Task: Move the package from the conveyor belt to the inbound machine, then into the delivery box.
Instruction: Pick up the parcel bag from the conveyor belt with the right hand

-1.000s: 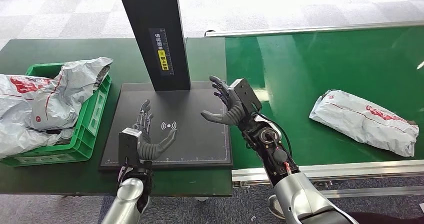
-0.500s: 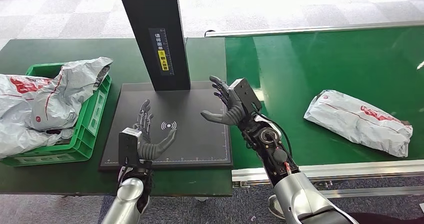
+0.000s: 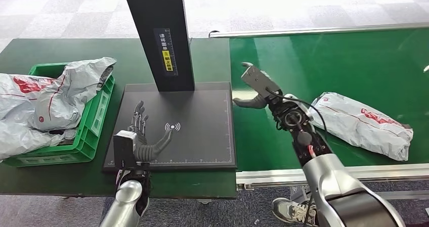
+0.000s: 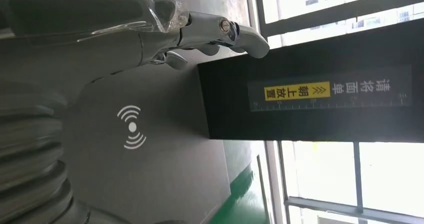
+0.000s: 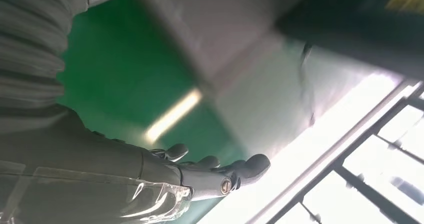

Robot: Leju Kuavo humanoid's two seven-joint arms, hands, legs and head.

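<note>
Green slotted plastic crate (image 3: pixel 96 117) at the far left of the dark green table (image 3: pixel 55 50), heaped with crumpled grey-and-white mailer bags with red print (image 3: pixel 53 95); this reads as the delivery box.

Beside it, the flat black scanning pad of the inbound machine (image 3: pixel 202 136), with a white wireless symbol (image 3: pixel 172 127) and a tall black post bearing a yellow label (image 3: pixel 161 35).

Left hand (image 3: pixel 144 138) rests low over the pad's near-left part, fingers spread, thumb out, holding nothing.

Right hand (image 3: pixel 253 88) is over the glossy green conveyor belt (image 3: pixel 329 55), just past the pad's edge; fingers apart and empty in the right wrist view.

Target package, a white-grey plastic mailer with red lettering (image 3: pixel 361 125), lies flat on the belt beside the right forearm, not touched by the hand.

Risks, as judgement:
- Slack, slippery film may fold or slide out of a shallow pinch
- If the belt is running, the package could pass the hand before the fingers close
- The forearm is close enough to nudge it aside

Hard to make out:
- Right wrist view is motion-blurred
- Right fingertips are masked by the wrist camera housing in the head view
- Crate's left side is cut off
- Label text small in the head view
</note>
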